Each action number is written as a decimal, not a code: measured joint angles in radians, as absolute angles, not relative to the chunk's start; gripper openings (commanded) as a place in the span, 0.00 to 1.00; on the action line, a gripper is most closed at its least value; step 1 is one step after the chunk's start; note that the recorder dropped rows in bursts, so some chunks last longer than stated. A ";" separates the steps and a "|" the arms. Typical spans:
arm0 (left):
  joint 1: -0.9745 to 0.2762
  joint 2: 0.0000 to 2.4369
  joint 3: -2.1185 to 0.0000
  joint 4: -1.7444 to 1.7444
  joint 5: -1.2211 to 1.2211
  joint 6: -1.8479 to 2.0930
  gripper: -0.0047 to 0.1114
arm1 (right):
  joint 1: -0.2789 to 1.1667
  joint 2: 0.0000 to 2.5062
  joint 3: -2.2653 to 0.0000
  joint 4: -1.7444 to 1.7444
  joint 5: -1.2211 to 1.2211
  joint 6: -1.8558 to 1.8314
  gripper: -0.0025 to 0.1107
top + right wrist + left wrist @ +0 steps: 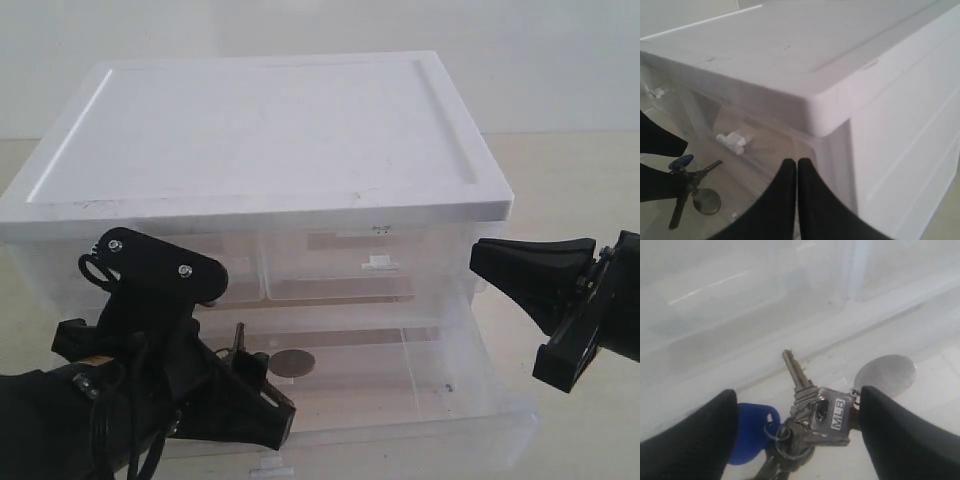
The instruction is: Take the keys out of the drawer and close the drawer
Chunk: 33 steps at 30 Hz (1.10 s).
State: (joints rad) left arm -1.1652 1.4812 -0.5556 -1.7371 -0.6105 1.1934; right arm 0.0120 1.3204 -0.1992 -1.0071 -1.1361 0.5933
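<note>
Left tool (797, 407), angled down, flanks keys (812, 415)

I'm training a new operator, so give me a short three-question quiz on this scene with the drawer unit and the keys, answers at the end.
1. True or false: the keys lie inside the open drawer.
2. Which claw is shut? A: the left claw. B: the right claw.
3. Fill in: the fob on the keys is ___ in colour.
Key: 1 true; 2 B; 3 blue.
</note>
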 measured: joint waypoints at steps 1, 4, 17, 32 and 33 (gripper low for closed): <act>-1.165 1.492 -0.556 -1.737 -0.611 1.184 0.58 | 0.012 1.320 -0.199 -1.007 -1.136 0.593 0.02; -1.165 1.514 -0.559 -1.737 -0.611 1.166 0.58 | 0.012 1.320 -0.199 -1.007 -1.136 0.593 0.02; -1.137 1.581 -0.570 -1.676 -0.663 1.186 0.14 | 0.012 1.320 -0.199 -1.009 -1.131 0.605 0.02; -1.117 1.506 -0.568 -1.705 -0.534 1.332 0.08 | 0.012 1.320 -0.199 -1.007 -1.131 0.609 0.02; -1.117 1.488 -0.567 -1.718 -0.512 1.341 0.08 | 0.012 1.320 -0.199 -1.007 -1.131 0.609 0.02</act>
